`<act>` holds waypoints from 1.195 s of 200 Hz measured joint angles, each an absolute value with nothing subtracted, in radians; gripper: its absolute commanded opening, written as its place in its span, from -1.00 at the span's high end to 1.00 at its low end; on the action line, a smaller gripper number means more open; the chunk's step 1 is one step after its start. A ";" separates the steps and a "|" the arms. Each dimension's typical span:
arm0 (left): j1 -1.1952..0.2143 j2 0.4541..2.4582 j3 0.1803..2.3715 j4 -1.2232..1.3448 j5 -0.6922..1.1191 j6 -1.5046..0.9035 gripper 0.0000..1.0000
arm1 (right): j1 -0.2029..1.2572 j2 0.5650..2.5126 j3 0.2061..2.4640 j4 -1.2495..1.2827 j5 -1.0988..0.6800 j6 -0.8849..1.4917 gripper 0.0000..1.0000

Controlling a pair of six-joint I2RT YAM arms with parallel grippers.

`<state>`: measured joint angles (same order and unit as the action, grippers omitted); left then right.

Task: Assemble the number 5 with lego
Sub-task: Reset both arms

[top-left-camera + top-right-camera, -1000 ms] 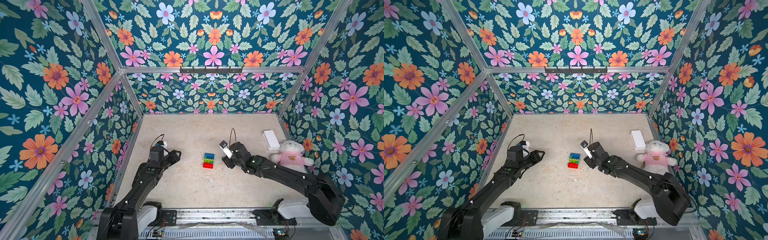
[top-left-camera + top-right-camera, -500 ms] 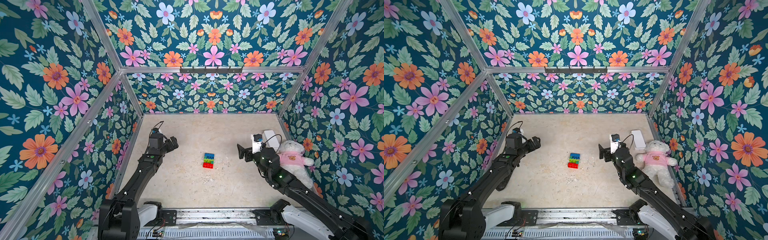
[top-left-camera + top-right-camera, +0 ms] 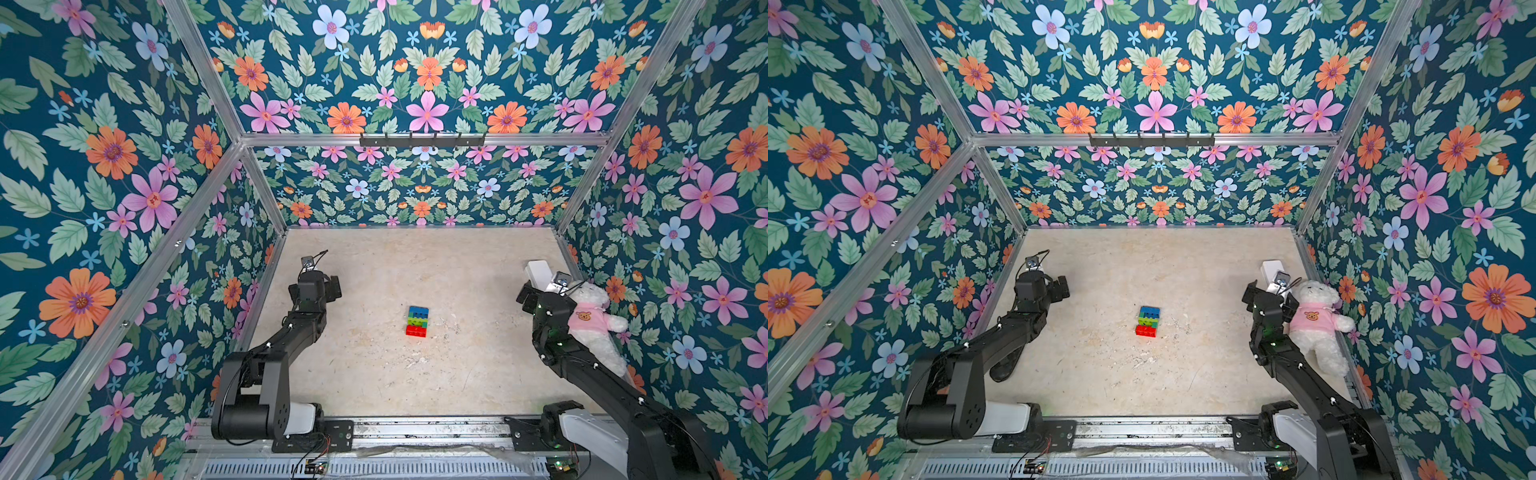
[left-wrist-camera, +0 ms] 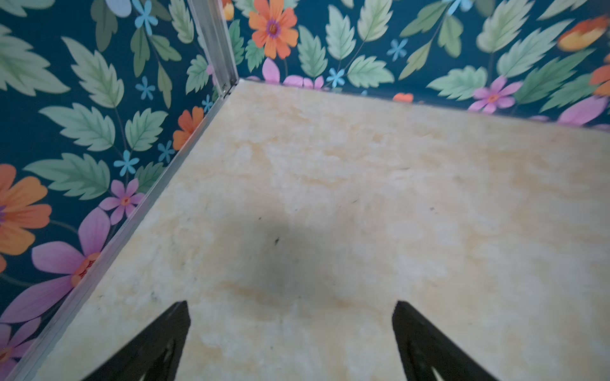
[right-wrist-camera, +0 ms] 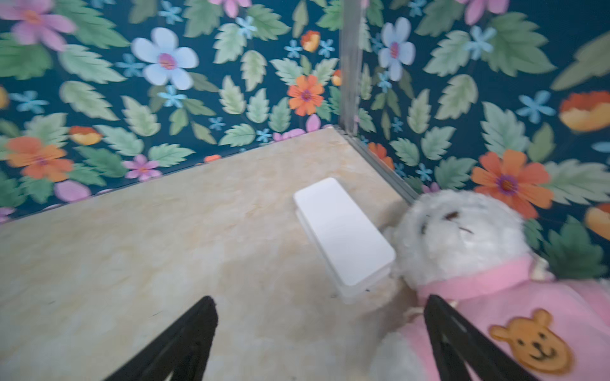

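Risk, left side: the left pincer [image 3: 328,289] is held near the left wall, well apart from the bricks. Little trouble is expected there, unless a low sweep is made across the desk [image 3: 374,374], by which the figure could be knocked.

Middle: the number 5 [image 3: 417,321] is laid flat at the desk centre, with blue at the far end, green in the middle and red nearest the robot base. The layers look joined, so the task is judged done or nearly so. Whether every joint is pressed home cannot be told at this size. A loose layer could be split off by a nudge.

Right side: the right pincer [image 3: 525,297] hangs just beside the white box [image 3: 536,270] and the teddy bear [image 3: 594,320], and the arm is close against the bear. The plush could be snagged or dragged by a swing, and the box shoved.

Pincers: in the wrist view the left pincer [image 4: 291,306] is spread wide. Nothing is held or touched, and only bare desk and a shadow are seen between the fingers. The right pincer [image 5: 320,299] is likewise spread wide and nothing is held. One finger is seen over the bear's pink shirt, but contact cannot be told. The box [image 5: 343,231] lies ahead of it, apart.
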<state>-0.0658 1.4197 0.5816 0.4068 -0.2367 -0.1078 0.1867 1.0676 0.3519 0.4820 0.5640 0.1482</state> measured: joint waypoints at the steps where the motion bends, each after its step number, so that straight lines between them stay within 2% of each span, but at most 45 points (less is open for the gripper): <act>1: -0.065 1.422 0.578 0.410 -0.237 -0.105 -0.98 | 0.185 1.069 0.347 0.485 0.564 0.148 -0.98; 37: -0.051 1.501 0.451 0.643 -0.245 -0.079 -0.91 | 0.151 1.145 0.175 0.744 0.575 0.130 -0.98; 77: -0.047 1.570 0.316 0.985 -0.217 -0.041 -0.96 | 0.131 1.225 0.066 1.081 0.510 0.071 -0.98; 108: -0.039 1.605 0.291 1.105 -0.169 -0.021 -0.99 | 0.115 1.462 0.043 1.377 0.439 0.010 -0.98; 239: -0.039 1.603 0.290 1.178 -0.155 -0.012 -0.99 | 0.062 1.463 0.109 1.402 0.387 0.031 -0.98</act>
